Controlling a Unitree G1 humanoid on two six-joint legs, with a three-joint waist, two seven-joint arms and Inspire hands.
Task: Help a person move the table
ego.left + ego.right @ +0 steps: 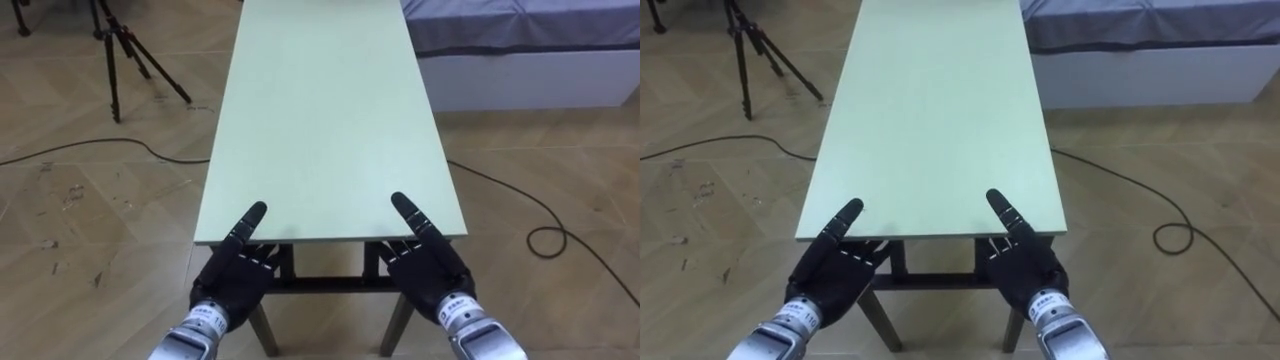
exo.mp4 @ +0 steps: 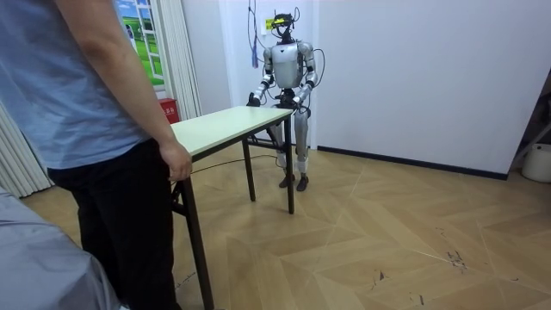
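Note:
A long table with a pale green top and dark legs stretches away from me. My left hand is at the near edge's left corner, its thumb lying straight on the top and the rest reaching under the edge. My right hand sits the same way at the right corner. In the room view I stand at one end of the table by the white wall. A person stands at the opposite end with a hand on the table's edge.
A black tripod stands on the wooden floor left of the table. A bed lies at the far right. Dark cables trail over the floor on both sides. A white bucket stands by the wall.

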